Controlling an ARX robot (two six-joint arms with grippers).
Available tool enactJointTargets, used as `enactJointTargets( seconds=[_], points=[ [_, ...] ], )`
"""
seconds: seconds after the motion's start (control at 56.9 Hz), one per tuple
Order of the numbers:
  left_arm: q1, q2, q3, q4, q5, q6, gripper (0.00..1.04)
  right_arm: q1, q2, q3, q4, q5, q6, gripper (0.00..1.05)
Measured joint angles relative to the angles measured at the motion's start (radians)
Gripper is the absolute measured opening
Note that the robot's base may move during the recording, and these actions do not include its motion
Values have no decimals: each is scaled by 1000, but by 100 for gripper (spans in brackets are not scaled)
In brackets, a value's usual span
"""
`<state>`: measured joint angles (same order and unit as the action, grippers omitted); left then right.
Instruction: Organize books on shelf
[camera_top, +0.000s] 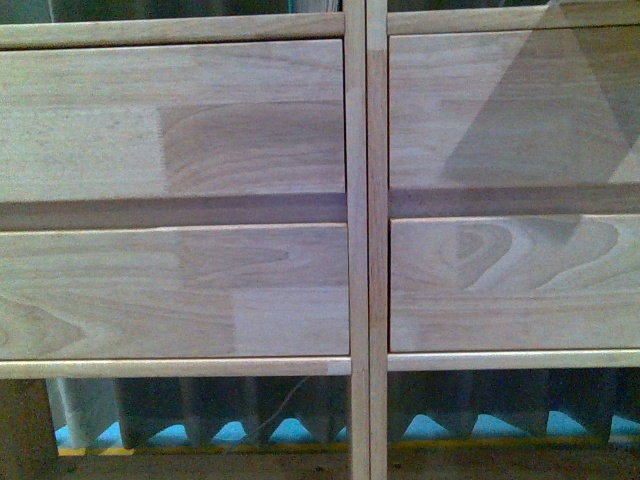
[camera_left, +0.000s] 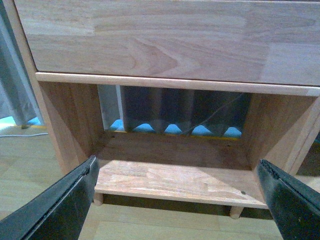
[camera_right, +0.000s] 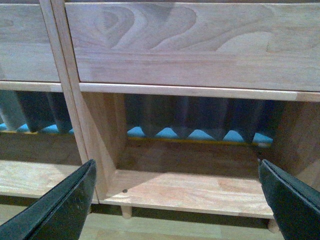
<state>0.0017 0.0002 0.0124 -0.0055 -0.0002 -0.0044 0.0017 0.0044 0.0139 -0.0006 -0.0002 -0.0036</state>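
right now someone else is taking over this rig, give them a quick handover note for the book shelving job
The left gripper is open and empty, facing a bottom compartment of the shelf.
The right gripper is open and empty, facing the bottom compartment next to the central upright.
Some books just show at the top edge of the front view, left of the central upright. Neither of those two compartments holds one.
Done: nothing visible beyond the books already standing on the shelf above the left drawers.
Left: probably the whole job. Find both books, pick them up and stand them in an open compartment.
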Motion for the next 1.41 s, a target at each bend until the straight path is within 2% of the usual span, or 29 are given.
enactJointTargets(
  seconds=[0.685,0.773,0.791,0.843,0.914,1.001,1.107,1.23,1.405],
  points=[
    [0,0,0,0,0,0,97,-2,1,0,-1,-7,4,98],
    [0,0,0,0,0,0,97,-73,91,34,-15,-246,150,98],
    [0,0,0,0,2,0,97,-86,150,53,21,-306,219,98],
    [0,0,0,0,0,0,97,-85,304,107,148,-371,371,98],
    [0,0,0,0,0,0,97,-52,513,195,339,-352,579,98],
    [0,0,0,0,0,0,97,-10,707,272,494,-314,711,98],
    [0,0,0,0,0,0,97,19,1025,401,672,-253,940,98],
    [0,0,0,0,0,0,97,1,1318,536,745,-167,1112,98],
    [0,0,0,0,0,0,97,-34,1466,650,777,-122,1219,98]
  ],
)
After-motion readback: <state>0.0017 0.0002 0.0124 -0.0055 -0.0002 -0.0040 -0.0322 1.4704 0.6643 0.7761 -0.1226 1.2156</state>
